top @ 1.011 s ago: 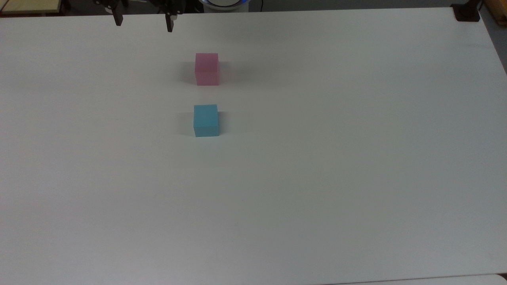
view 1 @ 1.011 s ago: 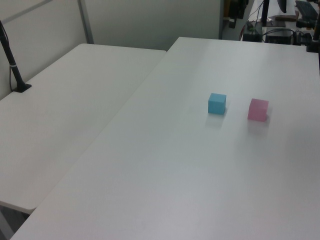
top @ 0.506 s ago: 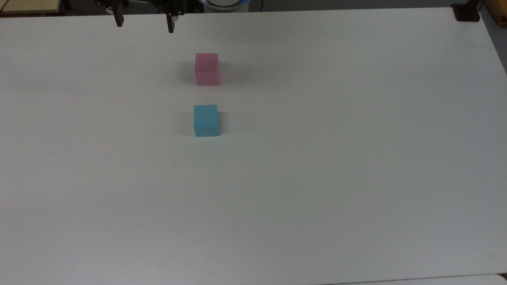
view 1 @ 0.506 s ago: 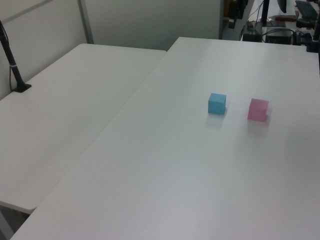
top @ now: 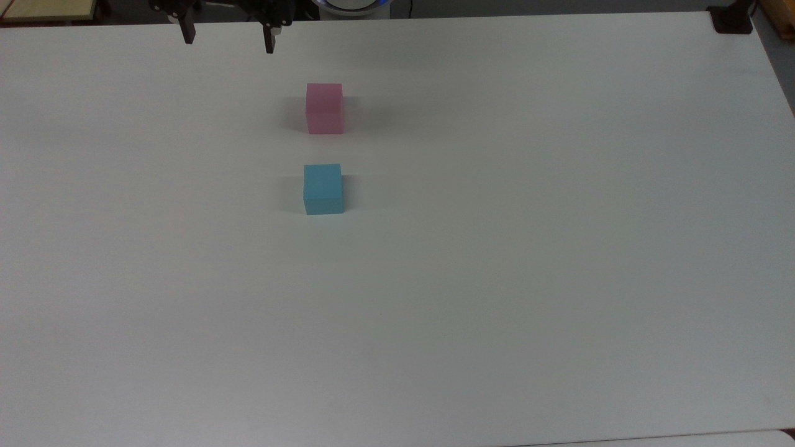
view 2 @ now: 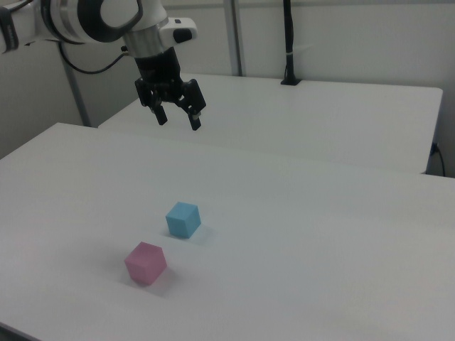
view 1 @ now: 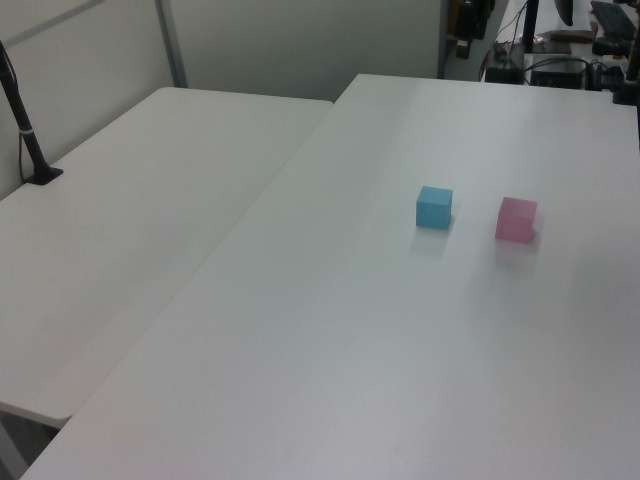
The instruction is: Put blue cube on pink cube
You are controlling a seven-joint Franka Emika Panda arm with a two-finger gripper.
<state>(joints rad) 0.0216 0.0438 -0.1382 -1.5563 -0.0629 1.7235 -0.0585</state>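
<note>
The blue cube (top: 323, 189) (view 1: 434, 207) (view 2: 183, 219) rests on the white table (top: 497, 248). The pink cube (top: 324, 108) (view 1: 516, 219) (view 2: 146, 262) sits a short gap away from it, toward the top view's upper edge. My gripper (top: 228, 42) (view 2: 178, 120) hangs open in the air, fingers spread wide with nothing between them, at the top view's upper left, well apart from both cubes. In the right view it hovers high above the table, beyond the blue cube.
A second white table (view 1: 120, 240) adjoins the first on the left view's left. A black post (view 1: 25, 130) stands on its clamp there. A black clamp (top: 731, 20) sits on the top view's upper right table corner.
The gripper has crept slightly right and down in the top view, still open. Both cubes stay put.
</note>
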